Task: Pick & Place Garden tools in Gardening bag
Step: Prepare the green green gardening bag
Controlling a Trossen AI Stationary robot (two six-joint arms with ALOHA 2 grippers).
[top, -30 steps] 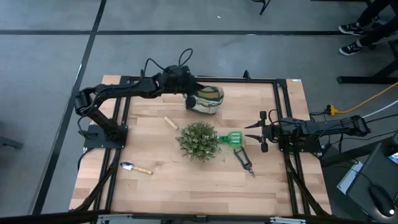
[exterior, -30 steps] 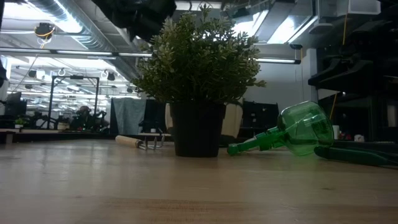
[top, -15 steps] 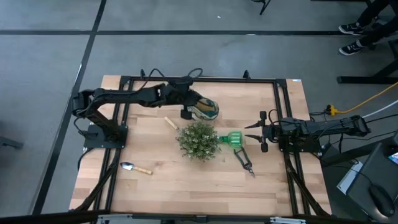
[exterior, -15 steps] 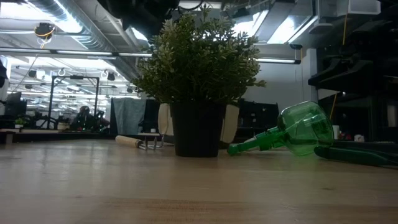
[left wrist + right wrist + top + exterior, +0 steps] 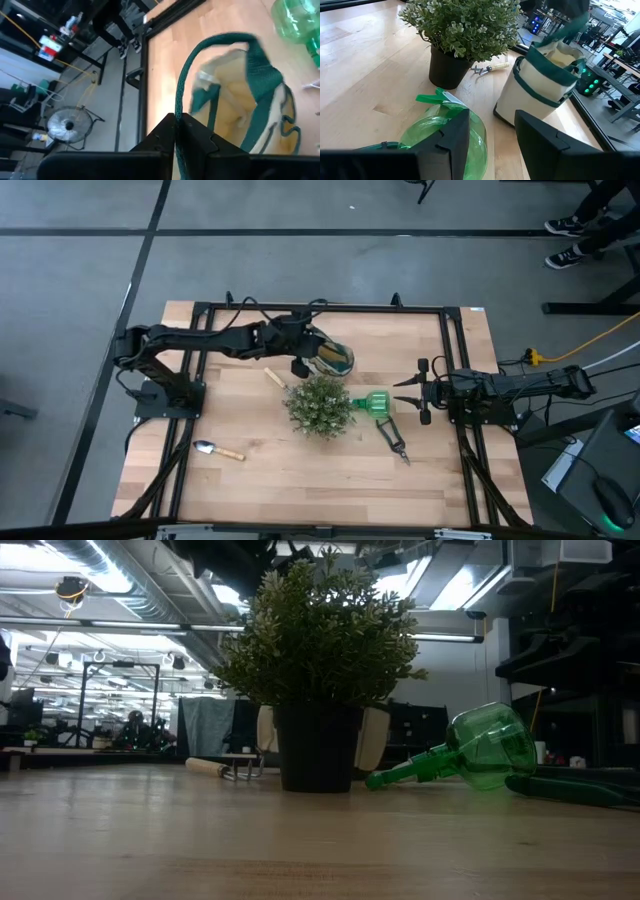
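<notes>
The cream gardening bag (image 5: 332,360) with dark green trim is just beyond the bushy plant (image 5: 320,406); it also shows in the right wrist view (image 5: 540,87). My left gripper (image 5: 300,363) is above it, shut on a green handle loop. The green plastic tool (image 5: 375,404) lies on its side right of the plant. The dark pruning shears (image 5: 394,438) lie near it. The short wooden-handled piece (image 5: 274,377) lies left of the bag. The trowel (image 5: 218,449) lies at the near left. My right gripper (image 5: 414,398) is open, right of the green tool, touching nothing. My left gripper pinches one green handle loop (image 5: 176,131) of the bag between its two shut fingers. It comes from above. The strap runs down from the fingers to the bag's rim. The bag leans a little, with its bottom (image 5: 506,115) on the table.
The potted plant (image 5: 320,650) stands mid-table between the bag and the near edge. Black frame rails (image 5: 455,360) run along the table's sides. Bare wood (image 5: 300,480) lies near the front edge.
My left gripper has carried the bag by its handle from near the table's far edge toward the near edge. The bag now stands just behind the plant. In the low view it shows on both sides of the pot.
</notes>
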